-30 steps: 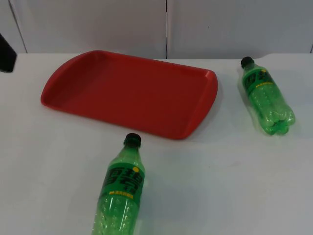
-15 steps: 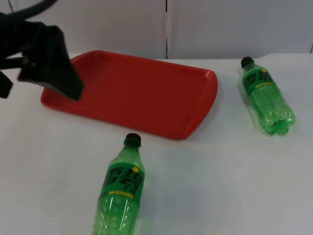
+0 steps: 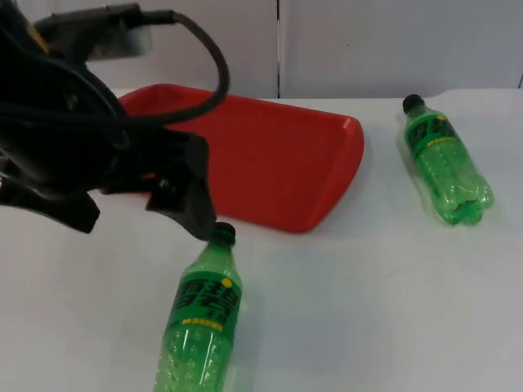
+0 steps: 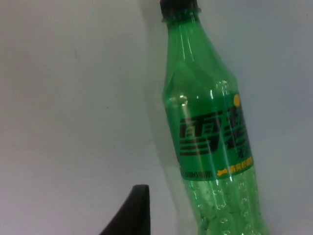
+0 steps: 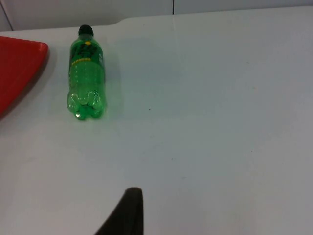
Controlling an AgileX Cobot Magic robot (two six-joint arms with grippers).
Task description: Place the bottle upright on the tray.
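Observation:
Two green bottles with black caps lie on their sides on the white table. The front bottle [image 3: 200, 314] points its cap at the red tray [image 3: 278, 155]; the left wrist view has the same bottle [image 4: 210, 132] close up. The other bottle [image 3: 445, 159] lies right of the tray, and it appears again [image 5: 86, 73] in the right wrist view. My left gripper [image 3: 139, 214] hangs open over the tray's near left edge, one finger [image 3: 192, 208] just beside the front bottle's cap, holding nothing. My right gripper [image 5: 128, 210] waits over bare table, well away from the right bottle.
The grey partition wall [image 3: 327, 41] closes off the table behind the tray. The left arm [image 3: 73, 122] covers the tray's left end. Open table lies between the two bottles and around the front one.
The left arm has swung in from the upper left, across the tray's left end, down toward the front bottle's cap. Bottles and tray have not moved.

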